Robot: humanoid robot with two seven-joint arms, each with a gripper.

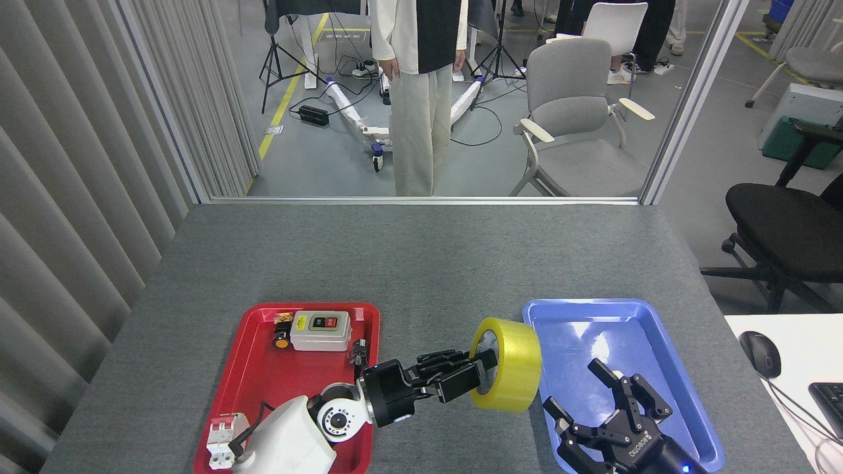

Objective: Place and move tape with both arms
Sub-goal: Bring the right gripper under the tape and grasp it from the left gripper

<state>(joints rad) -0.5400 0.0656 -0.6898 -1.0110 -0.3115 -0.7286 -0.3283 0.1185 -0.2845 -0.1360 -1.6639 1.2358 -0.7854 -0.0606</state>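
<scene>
Your left pincer (pixel 471 375) grips the tape (pixel 506 374) at lower centre, its axis pointing sideways. Your right pincer (pixel 602 405), spread wide, sits just lower right of it, over the blue tray (pixel 658 329).

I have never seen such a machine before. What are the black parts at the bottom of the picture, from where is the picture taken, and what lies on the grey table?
The picture comes from a camera in the robot's own head, looking forward and down at its table. The black parts are the ends of its two arms, each with a pincer. The left pincer is closed on a roll of yellow tape, holding it up between two trays. The right pincer is open and empty, above the blue tray, which has nothing lying in it. The red tray holds a grey switch box and some small electrical parts. Beyond the table a person stands near a grey chair.
</scene>
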